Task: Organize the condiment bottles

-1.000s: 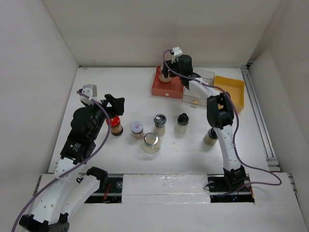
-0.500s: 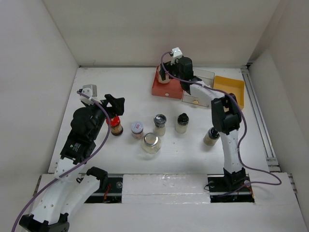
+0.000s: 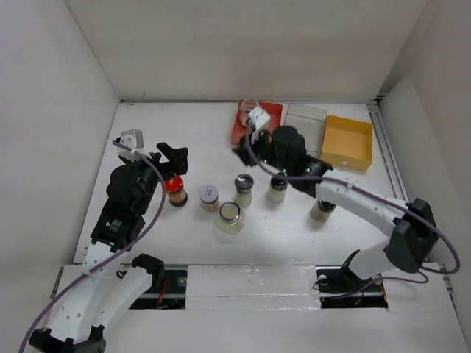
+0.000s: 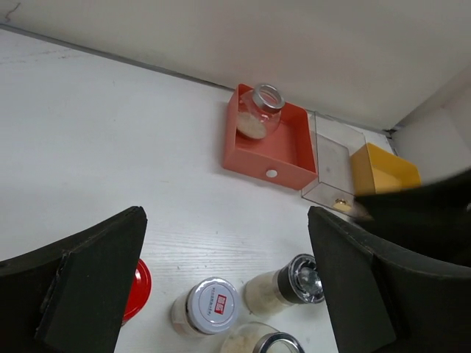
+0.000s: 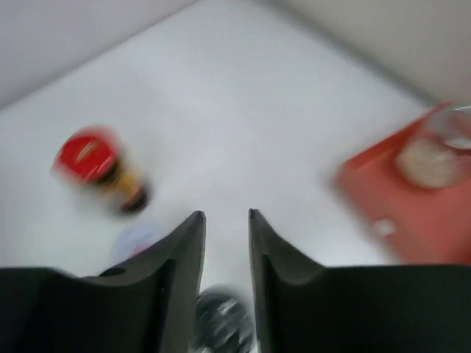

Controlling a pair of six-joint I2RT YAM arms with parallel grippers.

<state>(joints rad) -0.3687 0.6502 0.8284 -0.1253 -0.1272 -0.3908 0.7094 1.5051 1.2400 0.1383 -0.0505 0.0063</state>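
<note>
The left claw (image 4: pixel 224 217) is released, its two fingers set wide apart with nothing held between them. It hovers over the left part of the desk. In the left wrist view the red cap of the dark bottle (image 3: pixel 175 191) shows at the inner edge of one finger, not gripped.

The right claw (image 5: pixel 226 217) is partly open and empty: its fingers stand a little apart, and the thin gap between them is bare. It hangs just in front of the red tray (image 3: pixel 274 110), above the far side of the bottle group. Its wrist view is blurred.

One glass jar (image 3: pixel 250 109) stands upright in the far left corner of the red tray. The clear tray (image 3: pixel 305 118) and the yellow tray (image 3: pixel 348 140) sit to the right of it, side by side.

The other bottles stand upright on the desk, apart from one another. From left to right these are the dark bottle, a white-lidded jar (image 3: pixel 209 197), a silver-lidded bottle (image 3: pixel 243 189) and a black-capped bottle (image 3: pixel 277 187). A big glass jar (image 3: pixel 229 217) stands nearer the arms, just in front of the white-lidded jar and the silver-lidded bottle. A second black-capped bottle (image 3: pixel 321 210) stands further right, partly under the right arm.
</note>
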